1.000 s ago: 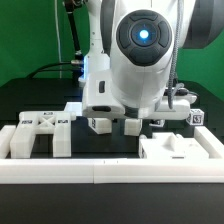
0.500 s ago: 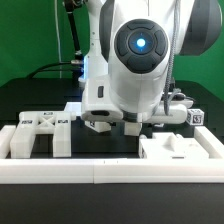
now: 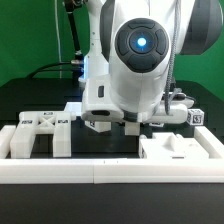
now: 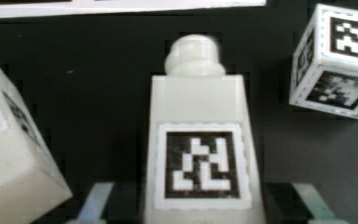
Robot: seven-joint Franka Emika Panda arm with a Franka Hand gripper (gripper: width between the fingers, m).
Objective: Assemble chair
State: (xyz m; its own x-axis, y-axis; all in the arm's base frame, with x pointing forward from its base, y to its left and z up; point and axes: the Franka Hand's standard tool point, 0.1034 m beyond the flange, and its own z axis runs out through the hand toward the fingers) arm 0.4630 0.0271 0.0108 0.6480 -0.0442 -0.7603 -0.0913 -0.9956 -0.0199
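The gripper (image 4: 199,203) straddled a tagged leg block (image 4: 201,120); I couldn't tell whether its fingers (image 4: 105,200) pinched it. In the exterior view, a small cube (image 3: 196,117) sat at its three o'clock.

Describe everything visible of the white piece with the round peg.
The leg piece is a long white block, plastic by its look, with a rounded peg at one end and a black-and-white square tag on its upward face. It lies flat on the black table, between the fingers of the tool; whether they press it is unclear.
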